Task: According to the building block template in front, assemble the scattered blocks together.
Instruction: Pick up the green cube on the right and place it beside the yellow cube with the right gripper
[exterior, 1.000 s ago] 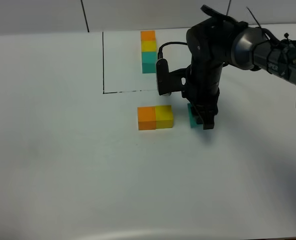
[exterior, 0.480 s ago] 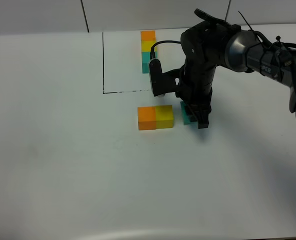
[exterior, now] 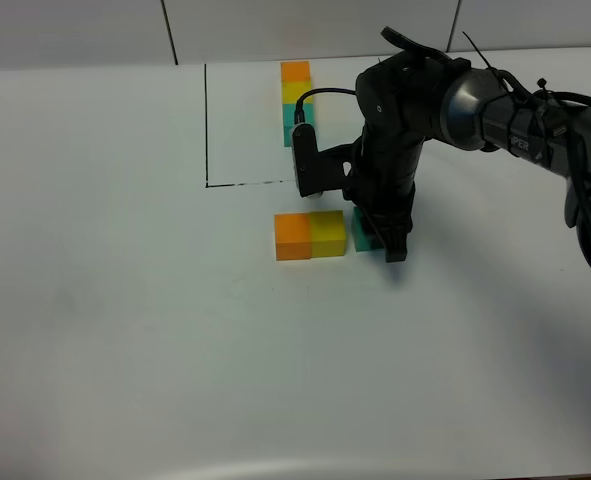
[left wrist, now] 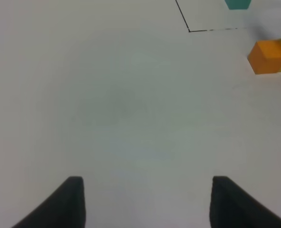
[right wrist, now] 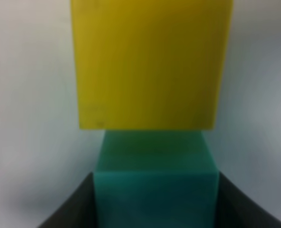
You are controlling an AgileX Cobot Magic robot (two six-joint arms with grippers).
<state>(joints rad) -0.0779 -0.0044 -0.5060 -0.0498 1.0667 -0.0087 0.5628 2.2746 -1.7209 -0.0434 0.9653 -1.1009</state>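
Right jaws: clamped on teal block (exterior: pixel 363 236), centre of surface (exterior: pixel 125 330) nearer far edge, just beside yellow block (exterior: pixel 327 232) | Left jaws: partly open, empty | Advice: slide flush, faces square, release without shifting either.

- worktop (exterior: pixel 125 330): plain white, matte, spreads out on all sides of the right claw (exterior: pixel 383 245) and fills most of the high view
- wall (exterior: pixel 315 30): beyond the claw, at the worktop's far edge; flat pale grey panels
- two dark vertical seams in the wall: left seam (exterior: pixel 171 35) well off to the claw's left in the high view, right seam (exterior: pixel 458 25) a bit to its right
- light: soft, diffuse; blurred shadow (exterior: pixel 400 272) on the worktop just on the claw's near side
- dim curved band (exterior: pixel 275 472) along the worktop's near edge, well apart from the claw
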